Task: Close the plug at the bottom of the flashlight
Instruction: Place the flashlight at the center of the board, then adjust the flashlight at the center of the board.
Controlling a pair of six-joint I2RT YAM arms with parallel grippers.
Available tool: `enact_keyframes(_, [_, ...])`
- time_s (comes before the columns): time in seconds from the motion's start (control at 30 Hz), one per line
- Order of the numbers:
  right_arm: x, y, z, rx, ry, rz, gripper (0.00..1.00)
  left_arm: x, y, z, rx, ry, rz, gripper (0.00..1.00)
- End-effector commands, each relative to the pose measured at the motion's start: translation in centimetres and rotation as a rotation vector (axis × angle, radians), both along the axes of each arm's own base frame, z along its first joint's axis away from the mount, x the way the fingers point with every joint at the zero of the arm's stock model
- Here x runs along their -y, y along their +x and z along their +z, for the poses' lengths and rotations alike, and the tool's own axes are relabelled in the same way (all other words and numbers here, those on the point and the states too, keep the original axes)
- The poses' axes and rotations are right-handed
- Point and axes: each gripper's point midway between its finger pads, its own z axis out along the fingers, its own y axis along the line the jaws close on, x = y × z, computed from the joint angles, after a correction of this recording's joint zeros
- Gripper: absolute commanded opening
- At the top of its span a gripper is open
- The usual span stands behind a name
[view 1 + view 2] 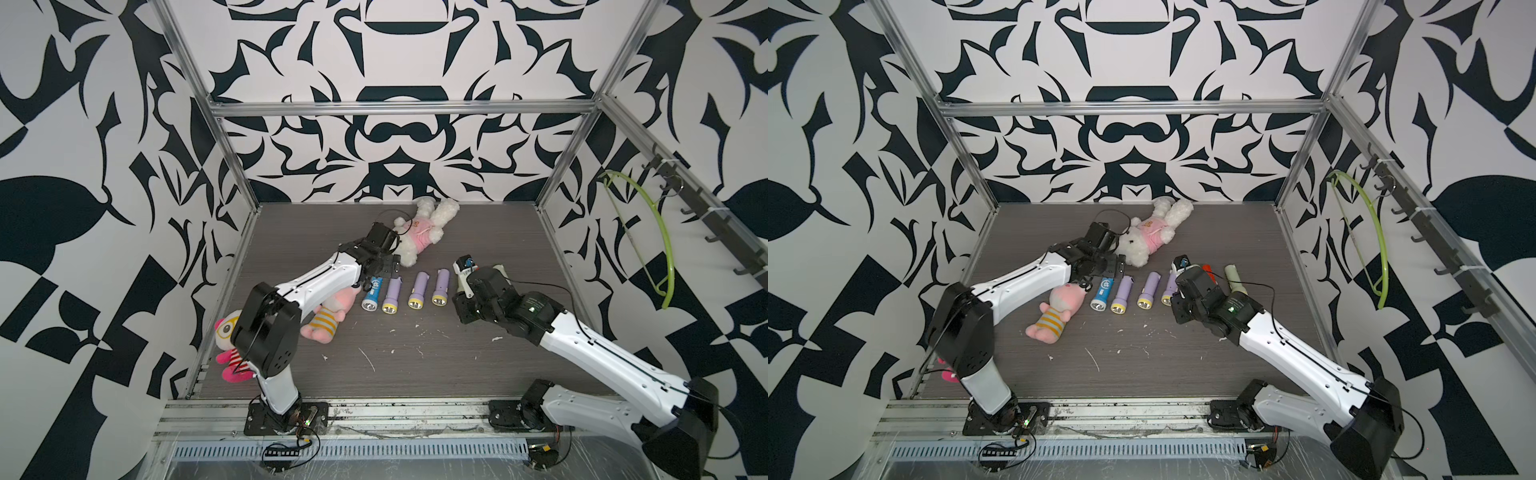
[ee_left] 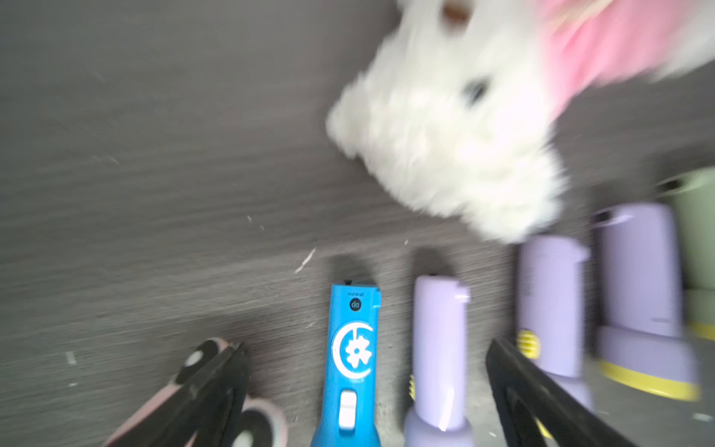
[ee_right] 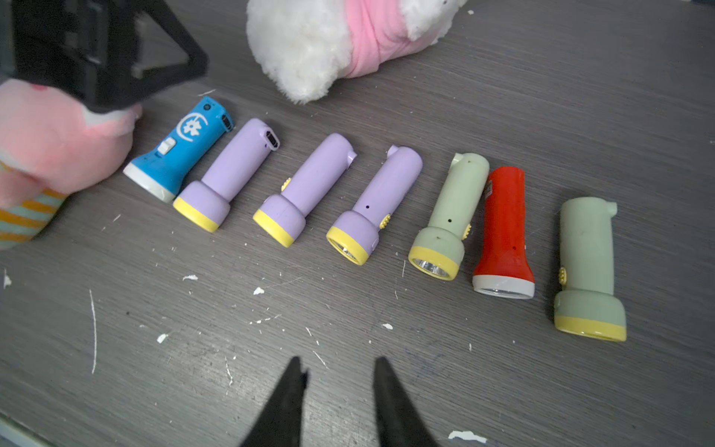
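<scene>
Several flashlights lie in a row on the grey table, lenses toward the front: a blue flashlight, three purple ones, then green, red and green. Charging ports show uncovered at the rear ends of the blue flashlight and the purple one beside it. My left gripper hangs open just above the blue flashlight and that purple one, holding nothing. The right gripper is open over bare table in front of the row.
A white plush in a pink shirt lies behind the row. A pink plush with a striped body lies left of the blue flashlight, partly under my left arm. A green hanger hangs on the right wall. White flecks dot the table.
</scene>
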Motion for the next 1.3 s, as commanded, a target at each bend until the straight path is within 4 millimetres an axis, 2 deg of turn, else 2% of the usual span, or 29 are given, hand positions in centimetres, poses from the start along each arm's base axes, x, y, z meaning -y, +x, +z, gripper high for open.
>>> enact_keyframes(0.0, [1.7, 2.1, 2.6, 0.112, -0.035, -0.128, 1.00, -2.4, -0.4, 3.7, 0.135, 0.015, 0.030, 0.99])
enact_keyframes(0.13, [2.4, 3.3, 3.5, 0.187, 0.000, -0.177, 1.00, -6.8, -0.8, 5.6, 0.243, -0.027, 0.101, 0.99])
enact_keyframes(0.23, [1.3, 4.3, 3.8, 0.181, 0.159, -0.122, 1.00, -11.0, -0.8, 6.0, 0.283, -0.111, 0.168, 0.99])
enact_keyframes(0.3, [0.5, 5.2, 3.8, 0.170, 0.263, -0.060, 1.00, -13.2, -0.7, 6.0, 0.352, -0.101, 0.174, 0.99])
enact_keyframes(0.4, [1.4, 7.1, 2.9, 0.152, 0.296, -0.086, 1.00, -15.4, -0.5, 5.5, 0.433, -0.056, 0.163, 0.99])
enact_keyframes(0.5, [2.2, 9.2, 1.0, 0.082, 0.320, -0.103, 1.00, -17.7, 0.2, 4.3, 0.474, 0.012, 0.188, 0.99])
enact_keyframes(0.53, [2.6, 10.2, -0.1, 0.045, 0.315, -0.117, 1.00, -19.0, 0.6, 3.5, 0.477, 0.030, 0.226, 1.00])
enact_keyframes(0.63, [4.1, 12.5, -3.4, -0.031, 0.282, -0.174, 1.00, -22.1, 1.7, 0.8, 0.469, 0.026, 0.314, 0.99])
enact_keyframes(0.67, [4.5, 13.2, -4.2, -0.046, 0.278, -0.196, 1.00, -22.9, 2.0, -0.8, 0.435, 0.032, 0.325, 0.99])
enact_keyframes(0.77, [7.0, 15.0, -5.4, -0.038, 0.245, -0.337, 1.00, -24.3, 2.5, -3.8, 0.356, 0.047, 0.351, 0.99])
enact_keyframes(0.87, [9.6, 16.0, -4.6, 0.037, 0.238, -0.451, 1.00, -24.4, 2.6, -5.5, 0.344, 0.034, 0.342, 0.99])
enact_keyframes(0.97, [13.0, 15.9, -2.4, 0.182, 0.150, -0.568, 1.00, -24.8, 2.8, -6.0, 0.406, 0.034, 0.346, 0.99])
enact_keyframes(1.1, [16.8, 14.6, -0.4, 0.351, 0.029, -0.695, 1.00, -25.4, 2.2, -6.3, 0.480, 0.018, 0.365, 0.99])
enact_keyframes(1.2, [18.0, 14.1, -0.9, 0.408, -0.042, -0.694, 1.00, -25.1, 1.5, -6.4, 0.523, -0.007, 0.347, 0.99])
enact_keyframes(1.27, [18.2, 14.5, -2.2, 0.383, -0.077, -0.660, 1.00, -24.7, 1.7, -6.7, 0.534, -0.010, 0.321, 0.99])
